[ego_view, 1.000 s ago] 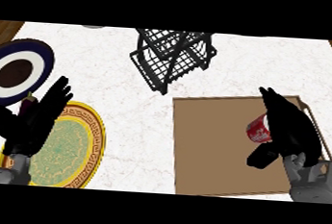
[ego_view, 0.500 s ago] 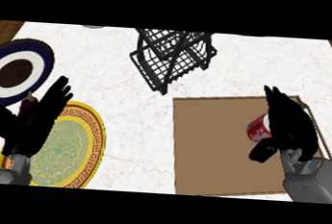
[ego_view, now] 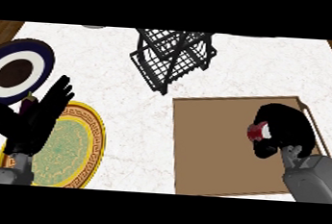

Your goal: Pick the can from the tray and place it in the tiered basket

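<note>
Grasp step: my right hand (ego_view: 287, 131) is curled over the can (ego_view: 256, 132) on the tray (ego_view: 209, 150).

The red can sits toward the tray's right side, mostly hidden by wrapped fingers. Next I judge I must lift it and carry it to the black wire basket (ego_view: 173, 56). My left hand (ego_view: 33, 120) rests open, fingers straight, over the yellow plate (ego_view: 74, 151) on the bench (ego_view: 126, 111).

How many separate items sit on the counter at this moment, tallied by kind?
Plates: 2, a navy and white plate and a yellow-rimmed green plate
Trays: 1, the brown tray
Wire baskets: 1, the black tiered basket
Cans: 1, the red can, right hand fingers curled round it
Eggplants: 1, the small purple eggplant by the navy and white plate
Total: 6
</note>
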